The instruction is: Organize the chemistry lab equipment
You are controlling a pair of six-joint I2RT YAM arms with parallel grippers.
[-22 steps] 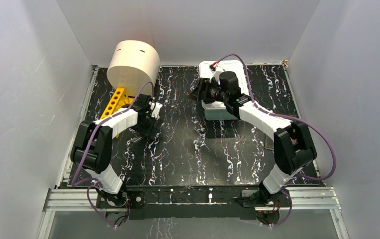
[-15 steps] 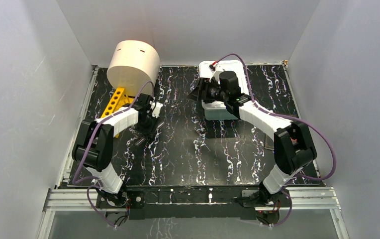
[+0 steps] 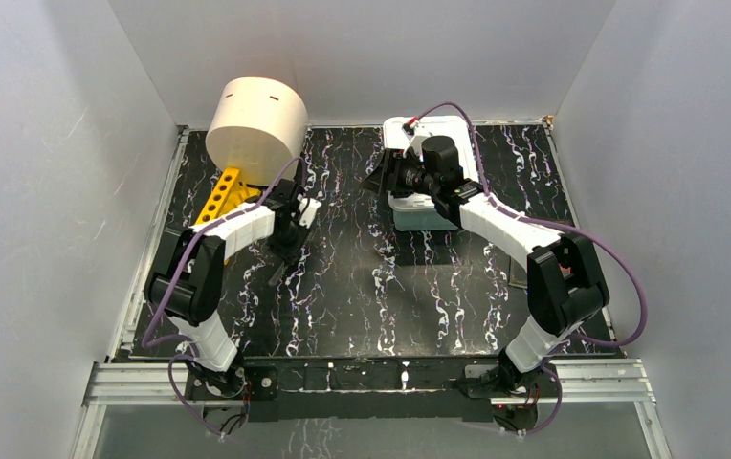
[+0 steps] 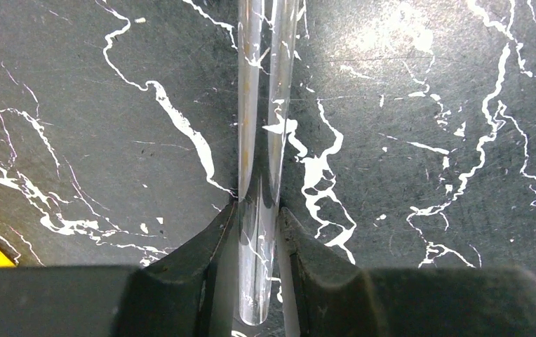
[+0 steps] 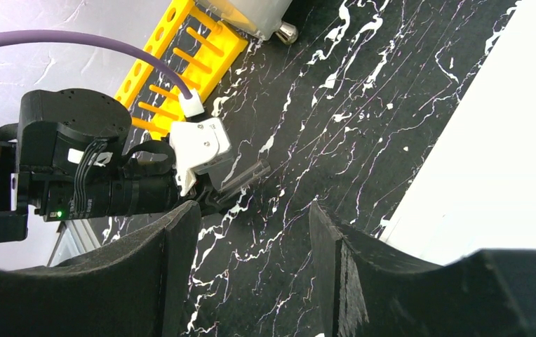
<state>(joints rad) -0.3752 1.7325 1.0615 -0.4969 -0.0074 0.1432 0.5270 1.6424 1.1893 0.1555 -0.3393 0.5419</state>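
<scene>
A clear glass tube (image 4: 259,232) with a rounded closed end sits between my left gripper's (image 4: 257,242) two dark fingers, which press on its sides. The tube runs away from the gripper over the black marbled table (image 4: 419,105). In the right wrist view the tube (image 5: 245,175) sticks out of the left gripper toward the table's middle. Seen from above, the left gripper (image 3: 290,234) is right of the yellow holed rack (image 3: 220,196). My right gripper (image 3: 381,177) hangs open and empty beside the white bin (image 3: 429,215), its fingers (image 5: 181,253) wide apart.
A big cream cylinder (image 3: 256,120) lies at the back left, over the rack's far end. The rack (image 5: 181,63) shows its rows of holes and pegs in the right wrist view. White walls close in the table on three sides.
</scene>
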